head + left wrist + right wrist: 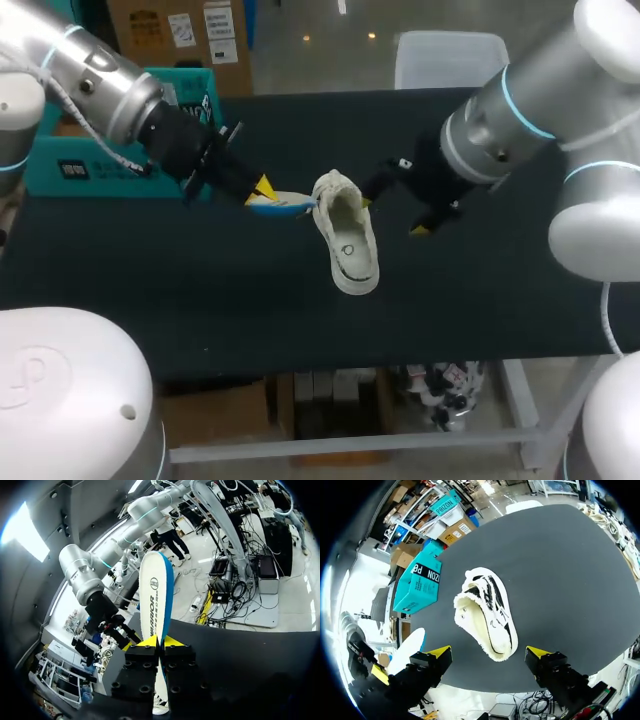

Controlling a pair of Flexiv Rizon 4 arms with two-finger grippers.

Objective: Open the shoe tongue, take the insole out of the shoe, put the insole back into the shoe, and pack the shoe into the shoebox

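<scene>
Our right gripper (pixel 393 215) hangs released, jaws spread wide, well above the dark table (pixel 200 300) just beside the white shoe (pixel 348 238). From its own wrist the shoe lies ahead of the open fingers, and as far as we can tell neither touches it. We read this as a waiting pose, wide enough to steady the shoe when the insole goes in.

The shoe lies near the table's middle, its opening turned mostly upward and the fleecy lining showing. Its long axis runs from the near end, slightly to our right, away to the far end, slightly to our left. The dark lacing seems to sit toward the far end, so we judge that the toe points away from us, though we can't be sure.

At that far end our left gripper (pixel 262 190) is clenched on the insole (pixel 285 203). It pinches one end through the thickness, white face on one side and blue on the other. The insole sticks straight out along the fingers, roughly level and aimed at the shoe, its free tip at or just beside the far rim. We think this grip leaves the leading end free to slide in.

Farthest off, the teal shoebox (pixel 50 160) sits at the table's far left, well apart from the shoe.
</scene>
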